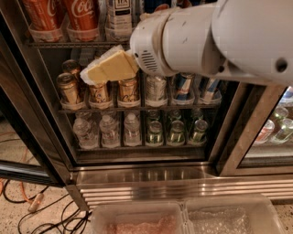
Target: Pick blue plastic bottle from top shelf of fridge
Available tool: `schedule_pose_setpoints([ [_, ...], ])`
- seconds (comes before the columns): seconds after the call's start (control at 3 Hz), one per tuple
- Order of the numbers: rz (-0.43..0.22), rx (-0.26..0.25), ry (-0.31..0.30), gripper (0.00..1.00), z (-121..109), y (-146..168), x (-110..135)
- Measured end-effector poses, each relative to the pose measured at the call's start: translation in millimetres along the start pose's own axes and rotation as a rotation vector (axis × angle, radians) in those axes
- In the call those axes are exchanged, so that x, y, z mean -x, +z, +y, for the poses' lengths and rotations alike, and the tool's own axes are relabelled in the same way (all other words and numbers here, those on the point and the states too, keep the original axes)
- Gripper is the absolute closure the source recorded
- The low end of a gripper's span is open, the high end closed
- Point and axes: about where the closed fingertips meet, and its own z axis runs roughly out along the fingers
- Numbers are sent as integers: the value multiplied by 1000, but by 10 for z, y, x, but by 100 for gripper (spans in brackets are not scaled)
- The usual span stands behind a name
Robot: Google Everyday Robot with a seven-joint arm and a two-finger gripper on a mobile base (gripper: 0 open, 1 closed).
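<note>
The gripper [93, 74] is being held in front of the fridge [151, 176], level with the rack of small cans [129, 90], one tier beneath the top shelf [68, 44]. Its jaws are being kept open, with nothing caught between them. They are being pointed away from the white wrist [155, 48] and slightly downward.

The blue plastic bottle [120, 16] is being carried in a clear cup tray on the top shelf. It lies above the jaws and a little back toward the wrist side of their tips. Only its lower body and white label are being shown; the cap is being cut off by the upper edge of the view. Its long axis is being kept upright, so it stands roughly crosswise to the line of the jaws.

Red Coca-Cola cans [84, 13] are standing just beside it, on the side beyond the jaw tips.

In judgement, a lift is being called for first. The jaws would then need levelling so that the bottle's body can be taken between its neighbours.
</note>
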Motion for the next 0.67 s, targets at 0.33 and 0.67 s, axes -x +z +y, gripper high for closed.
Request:
schedule_pose_setpoints([
  [0.33,-36,-33,27,0,94,89,69],
  [0.67,-56,-58,59,0,107,190,48],
])
